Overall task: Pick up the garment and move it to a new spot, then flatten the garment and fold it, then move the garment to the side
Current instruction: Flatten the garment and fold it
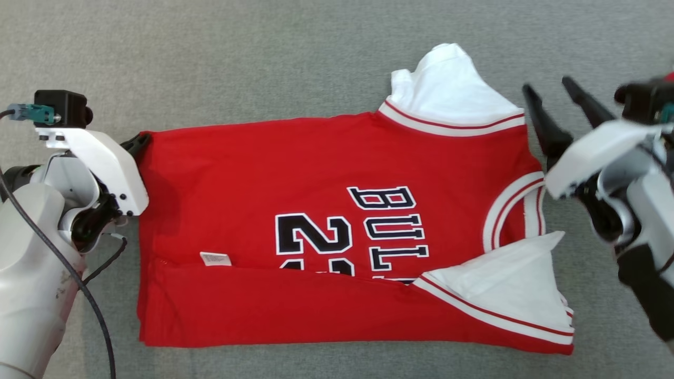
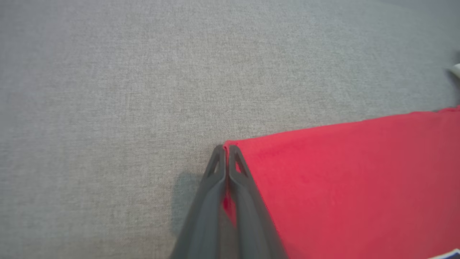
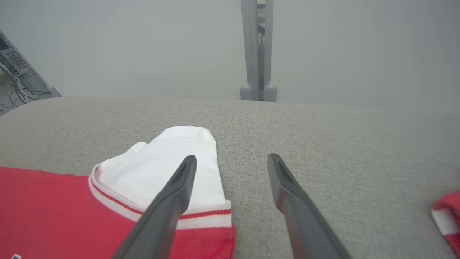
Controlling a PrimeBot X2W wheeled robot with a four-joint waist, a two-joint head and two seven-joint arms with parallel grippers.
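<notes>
A red basketball jersey (image 1: pixel 316 173) with white sleeves lies spread across the middle of a grey fabric surface (image 1: pixel 210 63), its near edge folded up over the black lettering. The left gripper (image 2: pixel 226 149) is pinched together on the jersey's far hem corner. The right gripper (image 3: pixel 232 157) hovers, fingers apart, just beside the far white sleeve (image 1: pixel 447 84).

Grey fabric-covered surface (image 1: pixel 210 63). Red garment (image 1: pixel 316 173) lies flat on it, long axis left-right in head view, near edge folded over onto the front print.
</notes>
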